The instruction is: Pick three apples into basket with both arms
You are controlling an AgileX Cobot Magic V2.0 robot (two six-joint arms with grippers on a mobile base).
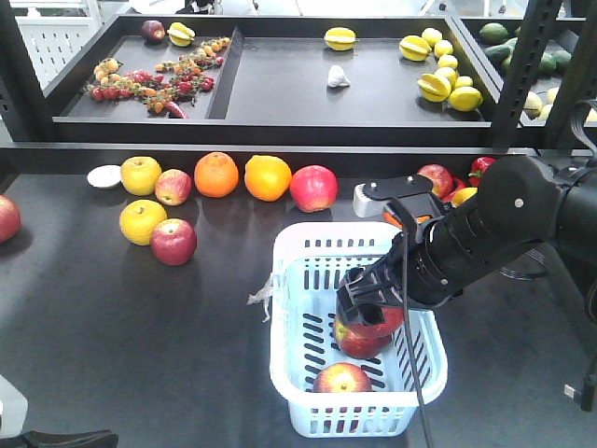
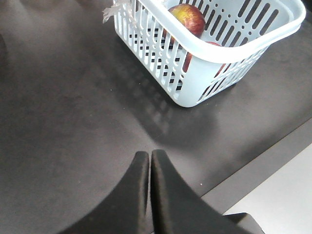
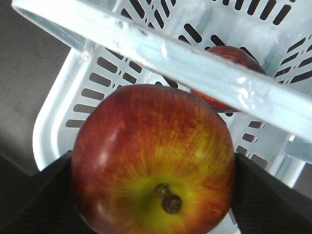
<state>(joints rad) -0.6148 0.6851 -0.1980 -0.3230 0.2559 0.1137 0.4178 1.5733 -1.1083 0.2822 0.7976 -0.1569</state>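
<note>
The right arm point(image 1: 504, 224) reaches in from the right side over the pale blue basket point(image 1: 297, 280), which stands on the dark bench point(image 1: 140, 345); its pincer point(image 1: 373, 303) is lowered inside the basket and is clamped on a red apple point(image 1: 364, 336), the black fingers point(image 3: 34, 195) pressing against both sides of the fruit; in the right wrist view that held apple point(image 3: 153, 161) fills the frame, stem end facing the camera with a yellow patch around the stem, and one hoop handle point(image 3: 161, 53) of the basket crosses above it; a second apple point(image 1: 341, 379) lies on the basket floor near the front wall, and shows past the handle in the wrist view point(image 3: 229, 56); a white shred point(image 1: 261, 297) hangs from the basket's left rim; the left pincer point(image 2: 150, 161) hovers over bare bench beside the basket, its two fingers pressed together with nothing between them; outside the basket, a red apple point(image 1: 173, 241) sits on the bench at the left just beside a yellow fruit point(image 1: 142, 221); behind them a row runs along the back edge, including two oranges point(image 1: 216, 174) and a large red apple point(image 1: 313, 188).
</note>
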